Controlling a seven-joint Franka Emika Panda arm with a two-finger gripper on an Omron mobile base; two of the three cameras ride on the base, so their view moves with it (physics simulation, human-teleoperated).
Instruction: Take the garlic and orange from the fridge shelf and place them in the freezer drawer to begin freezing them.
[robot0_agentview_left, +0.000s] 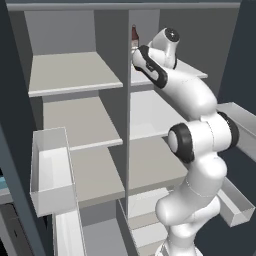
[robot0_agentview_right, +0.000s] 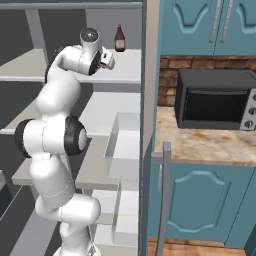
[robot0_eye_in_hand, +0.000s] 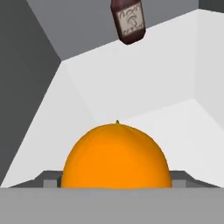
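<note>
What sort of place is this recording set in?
A simulated home kitchen, seen at an open fridge: blue cabinets, a black microwave on a stone-look counter, and pale fridge shelves holding a bottle and an orange.

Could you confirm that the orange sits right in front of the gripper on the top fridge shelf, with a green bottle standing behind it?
Not quite: the bottle is dark brown, not green, as the hand view shows. The rest holds: the orange sits right in front of the gripper on the top fridge shelf, with the bottle behind it.
</note>
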